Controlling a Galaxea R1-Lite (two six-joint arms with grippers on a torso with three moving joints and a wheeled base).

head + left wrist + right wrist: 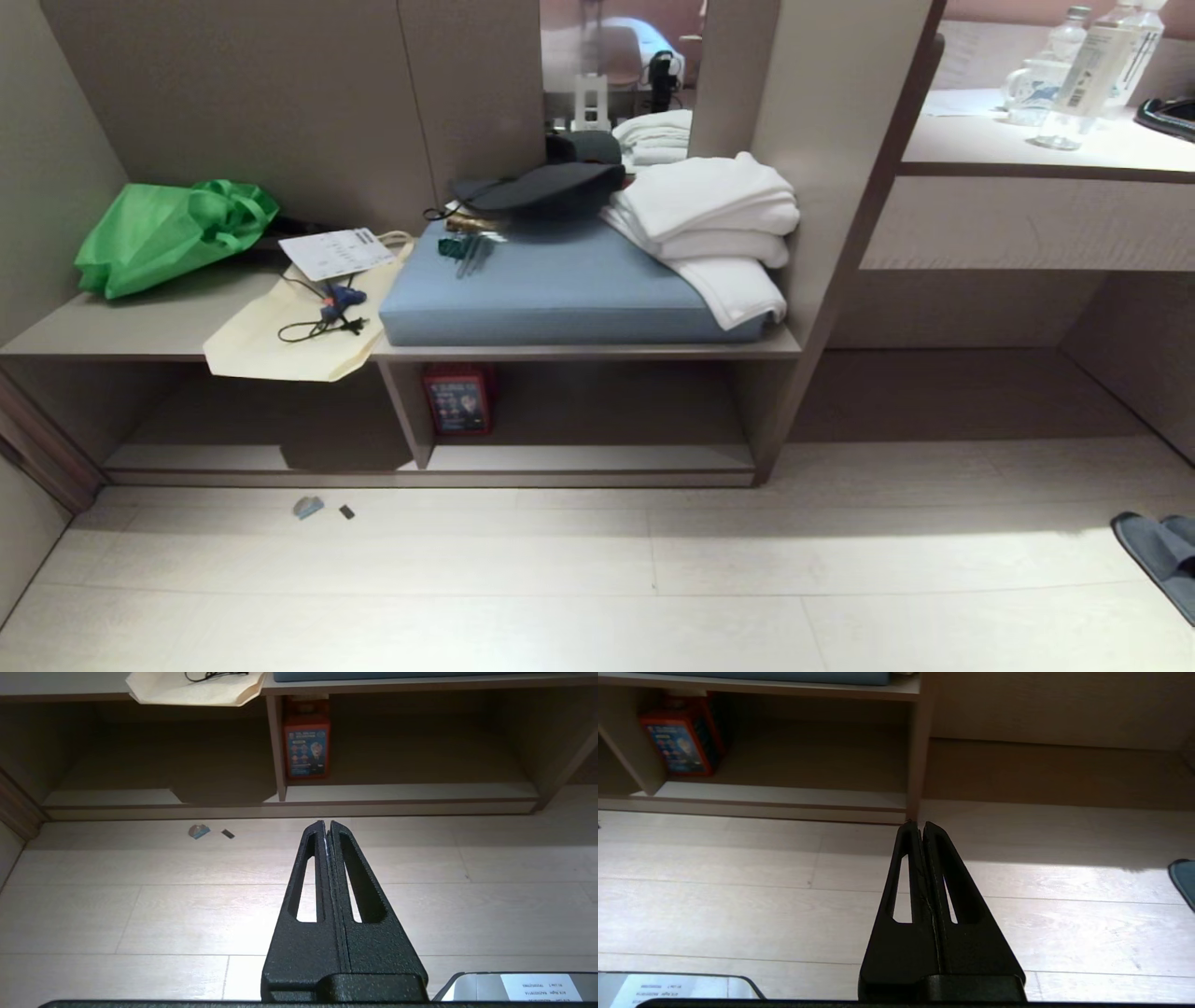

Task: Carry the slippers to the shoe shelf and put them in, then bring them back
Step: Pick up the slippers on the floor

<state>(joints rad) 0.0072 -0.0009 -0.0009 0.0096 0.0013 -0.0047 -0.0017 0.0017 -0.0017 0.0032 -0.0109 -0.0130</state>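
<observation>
We see left tool point(327, 823) closed, empty | right tool point(916, 824) closed, empty | slippers point(1162, 553) on floor, far right, well apart from shoe shelf point(448, 459)

Green bag point(168, 233), cream tote point(289, 336), blue cushion point(551, 289), folded white towels point(709, 224), dark hat point(541, 187) on counter point(121, 327); bottles point(1102, 65) upper right.
</observation>
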